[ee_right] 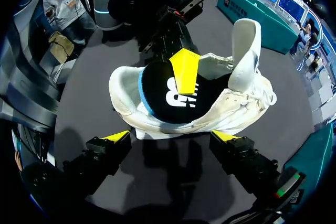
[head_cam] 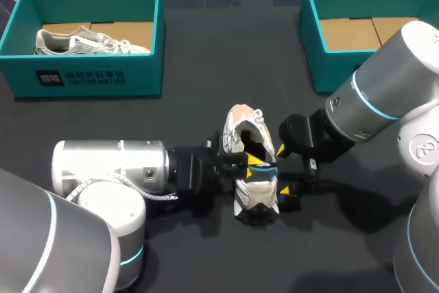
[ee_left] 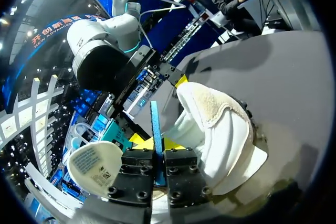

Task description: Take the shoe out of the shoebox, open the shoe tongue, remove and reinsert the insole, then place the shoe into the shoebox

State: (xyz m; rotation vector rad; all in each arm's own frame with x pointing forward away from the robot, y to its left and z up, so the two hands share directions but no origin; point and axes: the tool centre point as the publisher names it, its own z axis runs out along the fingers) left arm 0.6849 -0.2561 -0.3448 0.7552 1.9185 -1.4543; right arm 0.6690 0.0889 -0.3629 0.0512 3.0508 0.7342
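1. While the shoe point(head_cam: 241, 127) is lying near the middle of the table point(head_cam: 206, 53), well apart from both boxes, the two arms are meeting at it. The left gripper point(head_cam: 255, 162) is coming in from one side and the right gripper point(head_cam: 285, 171) from the other.
2. The left gripper point(ee_left: 155, 142) is clenching the insole point(ee_left: 155, 121). In its own wrist view the blue edge is standing upright between the two fingers, pinched from both sides.
3. In the right wrist view one yellow left finger point(ee_right: 184, 69) is lying on top of the black insole point(ee_right: 173, 98), which is sitting in the mouth of the shoe point(ee_right: 157, 124). The insole is carrying a white logo.
4. The tongue point(ee_right: 247, 51) is standing up, bent back from the opening.
5. The right gripper point(ee_right: 172, 136) is hanging released. Its yellow tips are standing wide apart just beside the shoe's side, and neither seems to be touching it.
6. The left box point(head_cam: 145, 77) is holding a second shoe point(head_cam: 82, 40) on a cardboard floor. It is showing a small label and a line of dark print on its front wall, too small to make out.
7. The right box point(head_cam: 314, 39) is showing a cardboard floor.
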